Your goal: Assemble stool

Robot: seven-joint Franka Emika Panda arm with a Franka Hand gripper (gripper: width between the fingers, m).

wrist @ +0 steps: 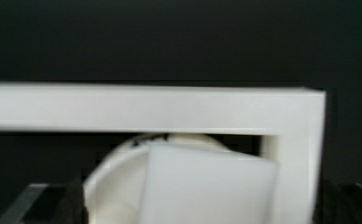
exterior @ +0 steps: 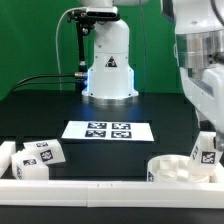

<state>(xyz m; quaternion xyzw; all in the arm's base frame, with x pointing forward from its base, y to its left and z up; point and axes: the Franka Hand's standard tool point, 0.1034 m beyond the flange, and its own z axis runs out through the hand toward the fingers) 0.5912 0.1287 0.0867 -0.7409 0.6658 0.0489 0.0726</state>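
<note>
Hand (exterior: pixel 205 133) hangs over the upright stool leg (exterior: pixel 205 153) on the round seat (exterior: pixel 172 168), fingers apparently apart beside it; leg probably positioned there for joining.

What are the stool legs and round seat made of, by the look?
Legs: opaque matte white, chunky, no shine or grain; likely plastic, possibly printed. Seat: same matte white look, probably the same plastic.
</note>
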